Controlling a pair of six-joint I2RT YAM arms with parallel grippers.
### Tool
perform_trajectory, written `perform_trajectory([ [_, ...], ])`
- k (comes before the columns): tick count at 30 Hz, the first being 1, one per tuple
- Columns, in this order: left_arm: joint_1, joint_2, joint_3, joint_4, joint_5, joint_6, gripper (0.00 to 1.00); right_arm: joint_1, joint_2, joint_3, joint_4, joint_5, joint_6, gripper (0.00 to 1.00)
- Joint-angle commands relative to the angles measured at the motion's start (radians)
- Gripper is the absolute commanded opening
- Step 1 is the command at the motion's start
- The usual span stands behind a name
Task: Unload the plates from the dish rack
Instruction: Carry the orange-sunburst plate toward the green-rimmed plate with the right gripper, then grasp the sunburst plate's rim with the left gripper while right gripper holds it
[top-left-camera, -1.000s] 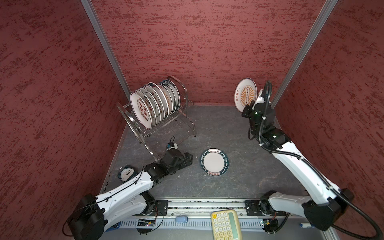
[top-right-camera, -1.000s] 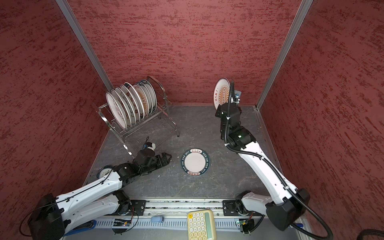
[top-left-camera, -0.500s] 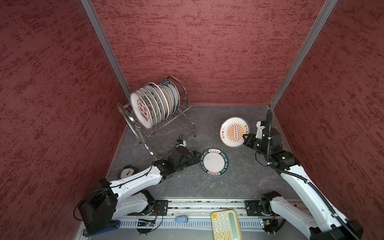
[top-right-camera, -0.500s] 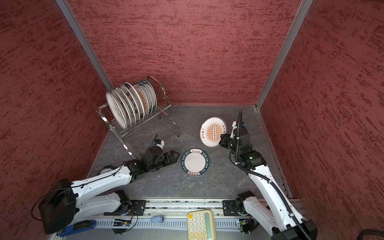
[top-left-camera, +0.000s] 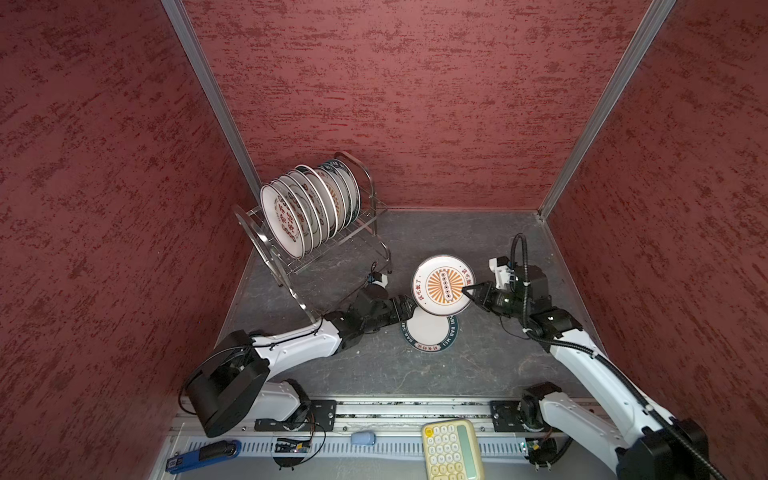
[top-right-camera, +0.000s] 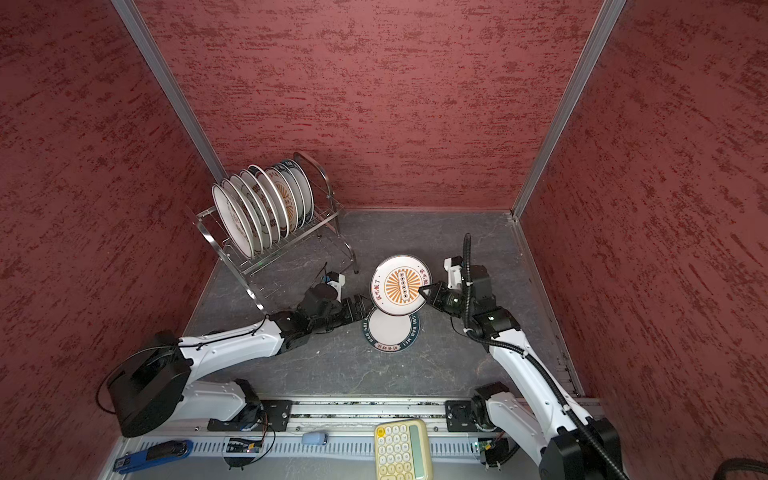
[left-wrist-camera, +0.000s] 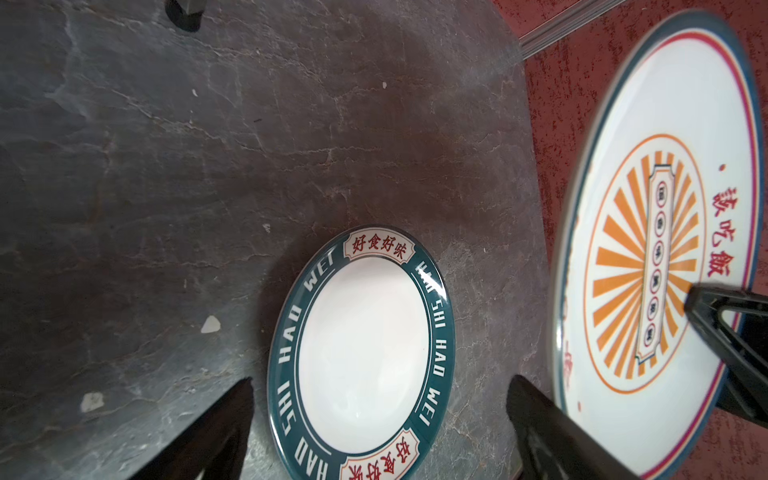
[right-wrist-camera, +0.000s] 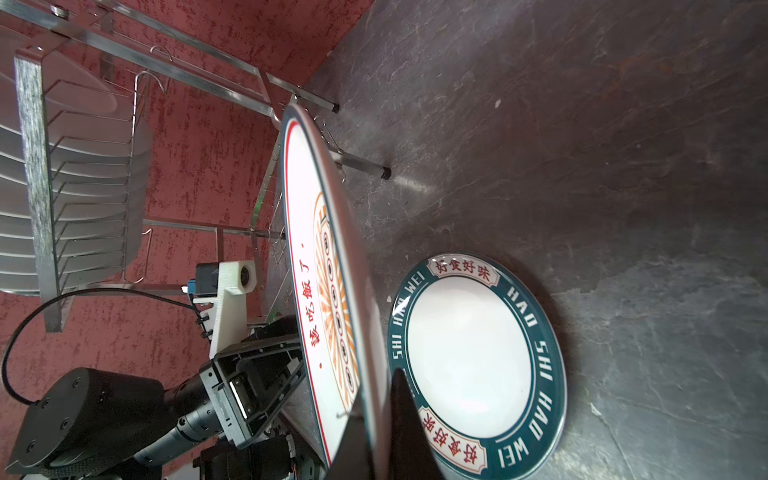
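Note:
The dish rack (top-left-camera: 257, 239) stands at the back left in both top views, with several plates (top-left-camera: 284, 220) upright in its upper tier. My right gripper (top-left-camera: 469, 291) is shut on the rim of an orange sunburst plate (top-left-camera: 442, 284), which it holds tilted well above the table. Under that plate's near edge a teal-rimmed plate (top-left-camera: 430, 334) lies flat. My left gripper (top-left-camera: 409, 305) is open beside the sunburst plate's left edge. In the left wrist view its jaws (left-wrist-camera: 381, 379) straddle the teal plate (left-wrist-camera: 361, 349), with the sunburst plate (left-wrist-camera: 656, 249) next to one finger.
A yellow calculator (top-left-camera: 453, 451) and a blue tool (top-left-camera: 203, 453) lie on the front rail strip. The rack's legs (right-wrist-camera: 384, 171) stand to the left of the held plate. Red walls enclose the grey table (top-left-camera: 478, 365) on three sides.
The right arm swung the sunburst plate down from high at the back wall to above the teal plate. The left gripper reached right toward the plates.

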Motion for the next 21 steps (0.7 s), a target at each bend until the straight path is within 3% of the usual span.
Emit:
perform_trajectory([
  [1, 0.003, 0.0, 0.036, 0.119, 0.057, -0.007, 0.93, 0.007, 0.02, -0.016, 0.099, -0.11, 0.013, 0.0],
  [8, 0.007, -0.011, 0.014, 0.093, 0.076, -0.003, 0.9, -0.001, 0.044, -0.007, 0.142, -0.076, 0.028, 0.0],
  [14, 0.003, -0.111, -0.068, 0.076, 0.076, -0.018, 0.88, -0.018, 0.079, -0.004, 0.184, -0.059, 0.046, 0.0],
  [21, 0.009, -0.209, -0.075, 0.027, 0.035, 0.013, 0.88, -0.021, 0.136, -0.026, 0.268, -0.146, 0.069, 0.0],
])
